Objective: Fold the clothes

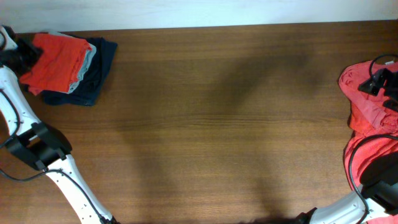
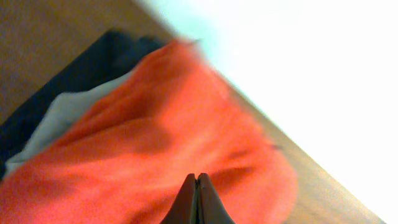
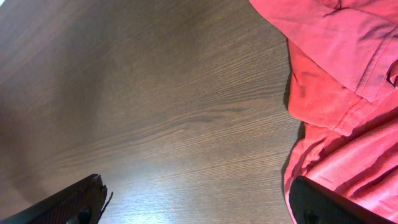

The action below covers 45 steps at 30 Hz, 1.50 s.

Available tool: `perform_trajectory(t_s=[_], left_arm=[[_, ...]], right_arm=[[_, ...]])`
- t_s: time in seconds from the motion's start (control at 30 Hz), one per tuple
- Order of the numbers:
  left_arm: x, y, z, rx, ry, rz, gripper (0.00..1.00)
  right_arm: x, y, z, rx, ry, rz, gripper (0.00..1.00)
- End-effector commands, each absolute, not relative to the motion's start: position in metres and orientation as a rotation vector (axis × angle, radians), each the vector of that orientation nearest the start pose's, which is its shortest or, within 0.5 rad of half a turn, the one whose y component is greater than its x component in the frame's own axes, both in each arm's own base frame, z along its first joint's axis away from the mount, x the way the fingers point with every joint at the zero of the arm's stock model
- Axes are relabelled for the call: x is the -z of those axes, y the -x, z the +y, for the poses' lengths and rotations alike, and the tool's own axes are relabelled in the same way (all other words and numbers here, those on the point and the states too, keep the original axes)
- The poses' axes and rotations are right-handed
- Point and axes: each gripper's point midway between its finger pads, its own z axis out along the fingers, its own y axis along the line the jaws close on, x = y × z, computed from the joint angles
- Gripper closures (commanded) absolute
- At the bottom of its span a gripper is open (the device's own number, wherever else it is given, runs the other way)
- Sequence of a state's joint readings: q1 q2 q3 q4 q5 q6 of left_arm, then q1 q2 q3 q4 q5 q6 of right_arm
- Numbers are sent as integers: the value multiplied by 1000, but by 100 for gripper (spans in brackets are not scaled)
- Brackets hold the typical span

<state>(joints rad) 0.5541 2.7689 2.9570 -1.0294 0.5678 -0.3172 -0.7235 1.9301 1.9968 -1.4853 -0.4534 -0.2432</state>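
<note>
A folded orange-red T-shirt (image 1: 56, 61) lies on top of a stack at the table's far left corner. In the left wrist view this shirt (image 2: 155, 143) fills much of the frame. My left gripper (image 1: 26, 57) is at the stack's left edge; its jaws (image 2: 198, 178) are shut, tips just over the orange cloth, with nothing seen between them. Crumpled orange-red T-shirts (image 1: 360, 102) lie in a heap at the right edge, also in the right wrist view (image 3: 342, 81). My right gripper (image 1: 378, 84) is over that heap. Its jaws (image 3: 196, 180) are wide open above bare wood, the right finger at the cloth's edge.
Under the folded orange shirt lie a pale grey-green folded garment (image 1: 89, 62) and a dark navy folded garment (image 1: 99, 68); both show in the left wrist view (image 2: 62, 112) (image 2: 74, 68). The brown wooden table (image 1: 211, 118) ends at a white wall at the back.
</note>
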Motion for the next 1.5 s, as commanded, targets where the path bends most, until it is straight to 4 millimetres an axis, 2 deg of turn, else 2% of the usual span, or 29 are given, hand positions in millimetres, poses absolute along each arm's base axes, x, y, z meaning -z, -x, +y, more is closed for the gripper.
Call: perform_trajectory(t_s=[0.0,0.07,0.13,0.17,0.2,0.23,0.37,0.47,0.7,0.87,1.47], left_arm=[[-290,-589,213,573,561,2023,99],[-314,-588,189,582,507,2009,98],[-332,-588,161,601,452,2006,89],[-337,-589,148,612,428,2008,73],[-340,-591,133,625,400,2010,31],[-341,-593,121,636,379,2015,1],[-339,-602,73,684,302,2042,1],[-339,-605,45,713,255,2055,1],[-339,-606,3,755,185,2072,1],[-339,-606,-8,766,165,2076,0],[-339,-606,-8,766,166,2076,1]], right_arm=[[-216,-340,-200,-456,-600,2683,1],[-216,-340,-200,-456,-600,2683,1],[-216,-340,-200,-456,-600,2683,1],[-216,-340,-200,-456,-600,2683,1],[-216,-340,-200,-456,-600,2683,1],[-216,-340,-200,-456,-600,2683,1],[-216,-340,-200,-456,-600,2683,2],[-216,-340,-200,-456,-600,2683,1],[-216,-340,-200,-456,-600,2683,1],[-216,-340,-200,-456,-600,2683,1],[-216,-340,-200,-456,-600,2683,1]])
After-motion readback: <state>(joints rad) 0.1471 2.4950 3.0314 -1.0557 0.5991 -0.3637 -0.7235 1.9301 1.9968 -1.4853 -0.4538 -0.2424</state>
